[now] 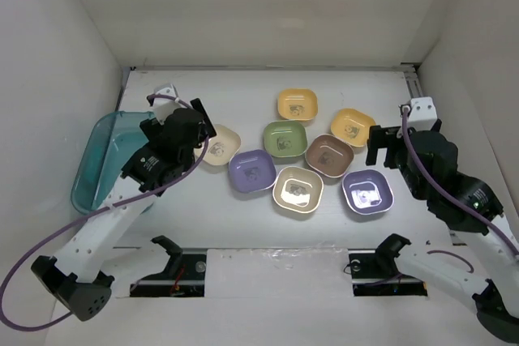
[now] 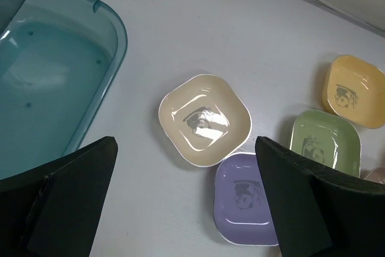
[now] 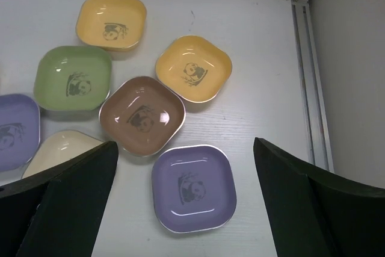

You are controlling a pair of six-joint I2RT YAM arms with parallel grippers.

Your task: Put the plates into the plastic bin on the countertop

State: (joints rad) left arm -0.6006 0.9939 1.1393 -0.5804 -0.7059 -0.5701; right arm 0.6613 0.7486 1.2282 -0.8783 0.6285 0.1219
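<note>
Several small rounded-square plates lie on the white countertop (image 1: pixel 243 95): two yellow-orange (image 1: pixel 297 104) (image 1: pixel 352 126), green (image 1: pixel 285 138), brown (image 1: pixel 328 155), cream (image 1: pixel 219 145), beige (image 1: pixel 298 190) and two purple (image 1: pixel 251 170) (image 1: pixel 366 191). The teal plastic bin (image 1: pixel 101 160) stands at the left and holds nothing. My left gripper (image 1: pixel 201 131) is open and empty, above the cream plate (image 2: pixel 204 118) and right of the bin (image 2: pixel 54 70). My right gripper (image 1: pixel 381 145) is open and empty, above the right purple plate (image 3: pixel 192 188), next to the brown plate (image 3: pixel 142 115).
White walls enclose the countertop on the left, back and right. A metal rail (image 3: pixel 308 64) runs along the right wall. A small white bracket (image 1: pixel 166 91) sits on my left arm's wrist. The arm bases and two floor slots (image 1: pixel 174 269) lie along the near edge.
</note>
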